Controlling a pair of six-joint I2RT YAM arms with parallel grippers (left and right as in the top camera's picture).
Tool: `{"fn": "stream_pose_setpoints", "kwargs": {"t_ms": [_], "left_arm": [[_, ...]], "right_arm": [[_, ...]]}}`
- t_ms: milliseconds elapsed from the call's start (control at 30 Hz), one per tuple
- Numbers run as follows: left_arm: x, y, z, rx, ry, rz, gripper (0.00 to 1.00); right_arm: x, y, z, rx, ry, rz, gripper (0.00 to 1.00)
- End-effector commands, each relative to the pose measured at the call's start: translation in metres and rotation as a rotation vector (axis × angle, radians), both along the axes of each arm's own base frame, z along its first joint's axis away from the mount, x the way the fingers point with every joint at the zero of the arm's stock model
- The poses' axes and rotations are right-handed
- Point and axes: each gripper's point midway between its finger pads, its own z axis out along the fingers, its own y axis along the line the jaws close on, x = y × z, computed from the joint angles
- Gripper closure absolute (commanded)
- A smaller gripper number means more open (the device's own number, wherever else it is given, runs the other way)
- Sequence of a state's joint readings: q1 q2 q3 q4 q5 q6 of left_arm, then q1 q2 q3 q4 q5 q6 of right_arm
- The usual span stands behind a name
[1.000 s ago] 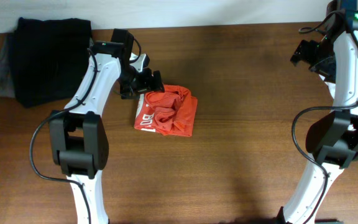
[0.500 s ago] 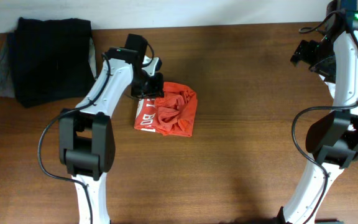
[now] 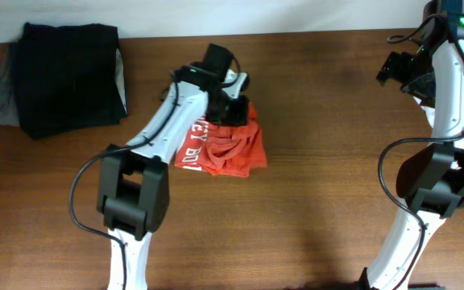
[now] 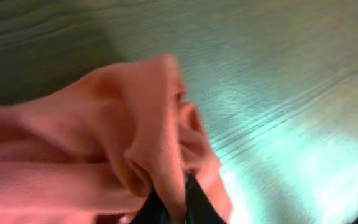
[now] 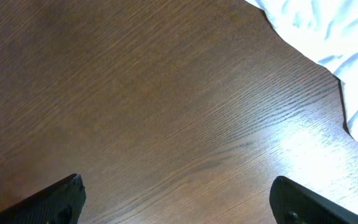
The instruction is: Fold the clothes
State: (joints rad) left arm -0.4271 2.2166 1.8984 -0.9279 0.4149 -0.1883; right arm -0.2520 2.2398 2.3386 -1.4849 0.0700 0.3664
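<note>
Left gripper (image 3: 230, 109) clenched on far edge of crumpled red-orange cloth T-shirt (image 3: 230, 153), centre-left on brown wooden table (image 3: 337, 161); shirt lay nearward from jaws. Right gripper (image 5: 179, 199) splayed wide, empty, far right, well apart; left arm nearer.

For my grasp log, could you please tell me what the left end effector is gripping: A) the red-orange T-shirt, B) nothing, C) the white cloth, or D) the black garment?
A: the left wrist view shows the left end effector pinching a fold of the red-orange T-shirt.
</note>
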Motion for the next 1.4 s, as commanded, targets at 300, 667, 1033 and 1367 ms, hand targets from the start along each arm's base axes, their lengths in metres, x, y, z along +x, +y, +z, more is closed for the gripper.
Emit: {"fn": "stream_pose_setpoints", "kwargs": {"t_ms": [300, 667, 1033, 1367], "left_arm": [[-0.018, -0.023, 0.091, 0.070, -0.163, -0.051, 0.01], [-0.064, 0.077, -0.013, 0.371, 0.237, 0.041, 0.01], [-0.076, 0.038, -0.024, 0.329, 0.211, -0.040, 1.00], [-0.141, -0.057, -0.026, 0.329, 0.122, -0.265, 0.34]], "right_arm": [[0.000, 0.001, 0.007, -0.005, -0.017, -0.004, 0.02], [0.000, 0.001, 0.007, -0.005, -0.017, -0.004, 0.02], [0.000, 0.001, 0.007, -0.005, -0.017, -0.004, 0.02], [0.000, 0.001, 0.007, -0.005, -0.017, -0.004, 0.02]]}}
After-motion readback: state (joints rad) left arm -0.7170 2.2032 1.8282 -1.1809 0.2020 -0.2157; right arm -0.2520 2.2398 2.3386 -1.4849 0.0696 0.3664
